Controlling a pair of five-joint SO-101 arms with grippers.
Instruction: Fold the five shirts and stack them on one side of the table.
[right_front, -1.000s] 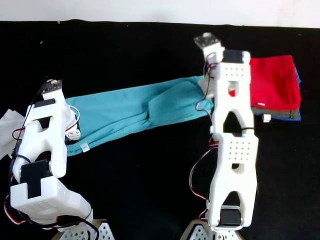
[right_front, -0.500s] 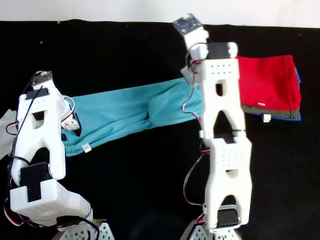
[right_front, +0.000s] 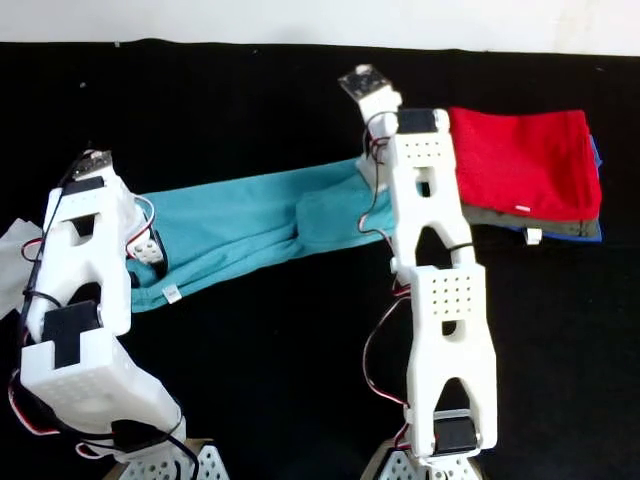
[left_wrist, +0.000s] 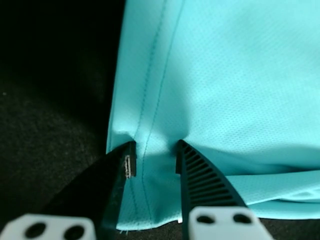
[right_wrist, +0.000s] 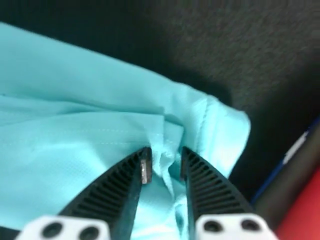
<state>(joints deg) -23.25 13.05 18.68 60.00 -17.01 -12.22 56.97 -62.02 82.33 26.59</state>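
Left gripper (left_wrist: 154, 157) and right gripper (right_wrist: 162, 167): my fingers are parted at opposite ends of the teal shirt (right_front: 240, 225), a narrow band whose long axis runs between them. Outside my left fingers lies a white cloth (right_front: 12, 262), apparently unfolded. Beyond my right fingers a red shirt (right_front: 525, 165) tops the stack, seemingly three layers; I judge two remain

free: table (right_front: 270, 380) between arms | blocked: teal shirt (right_front: 240, 225) across, shirt stack (right_front: 530, 170) right

black cloth-covered table (right_front: 250, 90) (matte, evenly lit), pale wall (right_front: 300, 20) strip behind far edge
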